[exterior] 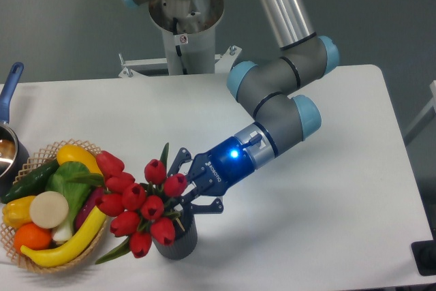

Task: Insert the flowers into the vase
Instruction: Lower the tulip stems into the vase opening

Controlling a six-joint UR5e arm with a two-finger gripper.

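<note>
The red tulips [139,206] lean over the dark grey vase [178,240] near the front of the white bench [320,223], with their stems seeming to go into it. The end effector [185,192] sits just behind them, fingers spread a little around the stems, though I cannot tell if it grips. The putting-in step looks almost done. Next, it should let go gently and lift away without tipping the vase toward the fruit basket [48,264].

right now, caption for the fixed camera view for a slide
Gripper holds red tulips over grey vase beside a produce basket.
</note>
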